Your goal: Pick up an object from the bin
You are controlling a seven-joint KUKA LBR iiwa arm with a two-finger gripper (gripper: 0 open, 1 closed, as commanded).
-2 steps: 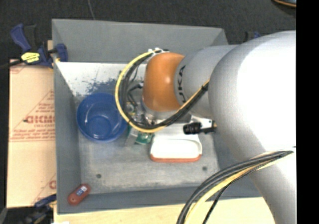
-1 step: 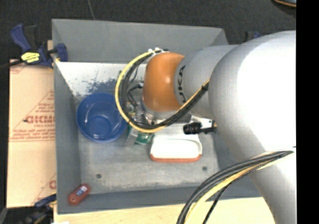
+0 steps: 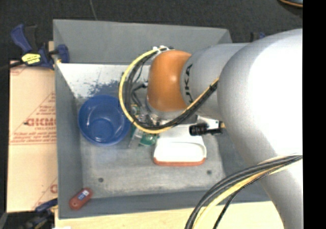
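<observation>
My gripper (image 3: 143,120) is low in the middle of the bin, mostly hidden beneath the wrist. It sits just right of a round blue bowl (image 3: 103,119) that stands upright in the bin's left half. A small green thing (image 3: 148,140) pokes out directly below the gripper; its shape is hidden. Right of that lies a flat white object with an orange lower edge (image 3: 179,153). A black marker with a white band (image 3: 206,129) lies just above it.
A small red-orange object (image 3: 80,198) lies in the front left corner. The arm covers the bin's right side and part of its back. Bare grey floor runs along the front, below the bowl and the white object.
</observation>
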